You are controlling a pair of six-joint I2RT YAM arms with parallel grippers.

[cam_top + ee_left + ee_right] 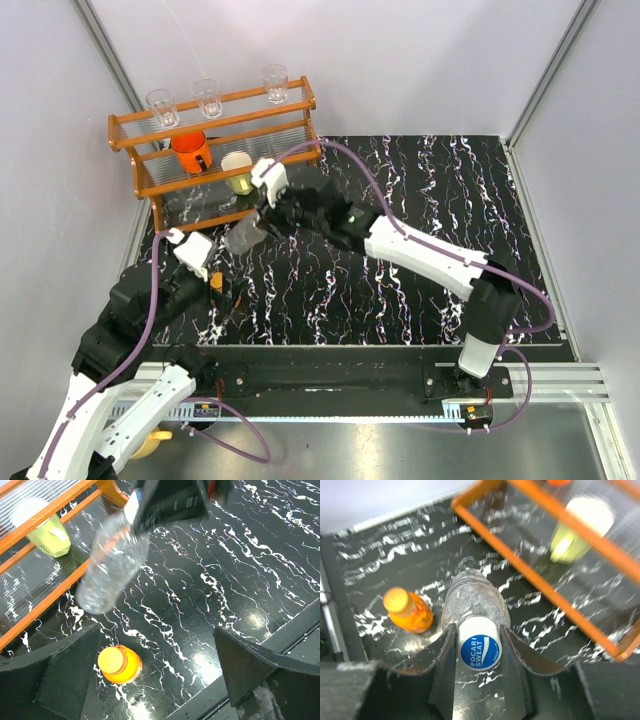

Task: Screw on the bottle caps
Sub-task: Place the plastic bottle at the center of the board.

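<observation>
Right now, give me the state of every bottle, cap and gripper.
clear bottle: tilted, capped.
blue cap: on the clear bottle, gripped.
orange bottle: upright, capped.
orange cap: on its bottle.
right gripper: shut on the blue cap.
left gripper: open, above the orange bottle.

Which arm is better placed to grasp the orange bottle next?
Left. The left gripper, open, hangs above the orange bottle; the right gripper is shut on the cap of the clear bottle.

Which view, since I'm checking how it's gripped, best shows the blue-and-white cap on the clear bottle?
Right wrist: the blue-and-white round plastic screw cap sits centred, lettering readable, clamped in the right tool. Left wrist catches only its blurred edge; in the top external view the tool hides it.
</observation>
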